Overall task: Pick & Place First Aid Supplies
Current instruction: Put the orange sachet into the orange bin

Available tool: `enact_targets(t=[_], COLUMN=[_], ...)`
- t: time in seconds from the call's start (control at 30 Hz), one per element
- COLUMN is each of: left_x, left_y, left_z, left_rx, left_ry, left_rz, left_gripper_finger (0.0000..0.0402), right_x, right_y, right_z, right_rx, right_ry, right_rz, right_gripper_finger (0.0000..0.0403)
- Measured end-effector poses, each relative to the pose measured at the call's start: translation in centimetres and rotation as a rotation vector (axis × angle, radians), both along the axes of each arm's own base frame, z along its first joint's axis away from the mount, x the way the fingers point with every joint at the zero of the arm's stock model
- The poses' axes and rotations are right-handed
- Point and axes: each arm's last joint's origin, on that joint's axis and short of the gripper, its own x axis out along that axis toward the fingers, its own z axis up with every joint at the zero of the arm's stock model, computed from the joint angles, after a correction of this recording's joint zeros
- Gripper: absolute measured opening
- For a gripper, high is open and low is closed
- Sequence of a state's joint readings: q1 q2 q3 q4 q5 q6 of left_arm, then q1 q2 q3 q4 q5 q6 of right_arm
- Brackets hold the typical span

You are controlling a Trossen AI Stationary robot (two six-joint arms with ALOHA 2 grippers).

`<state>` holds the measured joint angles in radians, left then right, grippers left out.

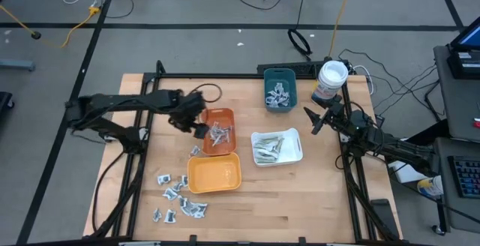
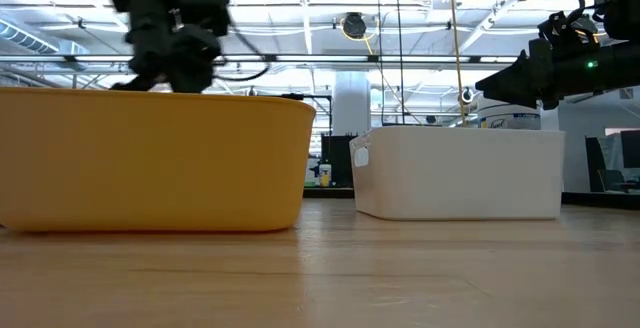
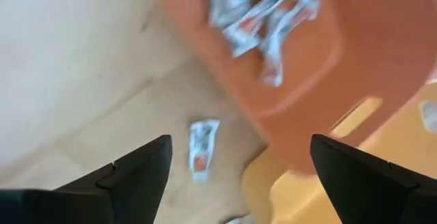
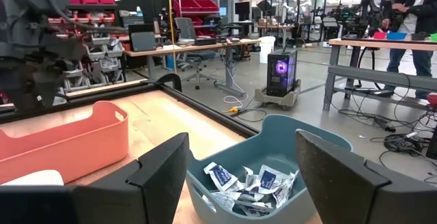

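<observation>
Several silvery-white sachets lie in the salmon-orange tray (image 1: 219, 132), and more fill the teal tray (image 1: 280, 88). Pale strips lie in the white tray (image 1: 276, 147). Loose sachets (image 1: 178, 197) are scattered on the table near the front left, and one single sachet (image 3: 203, 145) lies beside the salmon-orange tray. My left gripper (image 3: 240, 141) hangs open above that tray's left edge (image 1: 196, 124), pointing steeply down, with nothing between its fingers. My right gripper (image 4: 242, 135) rests open and level at the table's right side (image 1: 313, 120), facing the teal tray.
A yellow tray (image 1: 214, 175) stands just in front of the salmon-orange one. A white tub with a blue label (image 1: 331, 81) stands at the back right beside the teal tray. Bare wood (image 1: 300, 201) lies at the front right.
</observation>
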<state>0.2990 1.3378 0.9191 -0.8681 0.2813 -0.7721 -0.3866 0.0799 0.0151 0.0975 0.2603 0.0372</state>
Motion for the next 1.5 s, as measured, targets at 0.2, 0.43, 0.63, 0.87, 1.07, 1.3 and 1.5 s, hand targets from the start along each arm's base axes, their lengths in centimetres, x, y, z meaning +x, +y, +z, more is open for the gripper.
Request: enact_targets(t=[0.2,0.43,0.63,0.87,1.07,1.3,1.5], left_x=[-4.0,-5.7,-4.7,-3.7,-3.0,-3.6,-3.6], left_y=[-0.5,-1.1,-1.7,-2.0,-2.2,-3.3,-3.5], left_z=[-2.5,-5.0,-6.9,-7.8,-7.7,-8.9,-9.0], left_rx=[-0.089,-0.162,-0.220,-0.264,-0.312,-0.353,-0.351], left_ry=[0.040,0.109,0.088,0.110,0.073,0.132,0.140], left_rz=[0.097,0.133,0.138,0.242,0.318,0.421,0.457], left_gripper_finger=[0.0353,0.0353,0.0353,0.0353,0.0353,0.0353,0.0353], right_x=[0.0,0.0,0.0,0.0,0.0,0.0,0.0], right_y=[0.0,0.0,0.0,0.0,0.0,0.0,0.0], right_z=[0.0,0.0,0.0,0.0,0.0,0.0,0.0], right_rx=[0.000,0.000,0.000,0.000,0.000,0.000,0.000], right_ry=[0.000,0.000,0.000,0.000,0.000,0.000,0.000], right_rz=[0.000,0.000,0.000,0.000,0.000,0.000,0.001], right_gripper_finger=[0.0263,0.0263,0.0263,0.0263,0.0263,0.0263,0.0263])
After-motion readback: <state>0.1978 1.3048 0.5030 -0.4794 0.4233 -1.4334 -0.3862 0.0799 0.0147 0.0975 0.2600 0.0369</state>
